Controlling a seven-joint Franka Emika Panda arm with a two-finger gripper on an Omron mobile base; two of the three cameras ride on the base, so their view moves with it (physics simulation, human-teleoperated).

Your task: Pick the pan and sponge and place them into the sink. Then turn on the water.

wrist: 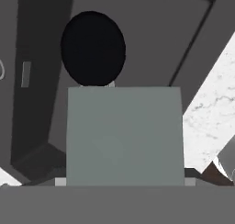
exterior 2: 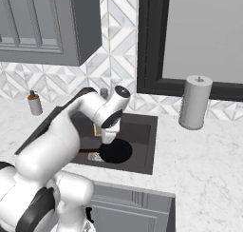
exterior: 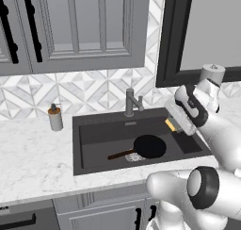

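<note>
I see the pan (exterior: pixel 149 146) lying flat on the floor of the sink (exterior: pixel 89 139), over the drain; my claw (exterior: pixel 175 125) is clamped on the sponge (wrist: pixel 125 136), holding it above the basin's right side

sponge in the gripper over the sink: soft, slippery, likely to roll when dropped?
The sponge, held in the gripper above the sink, is probably light and compressible, as its two layers suggest. Its flat, blocky shape should land without rolling. It may bounce or settle against the pan below.
</note>
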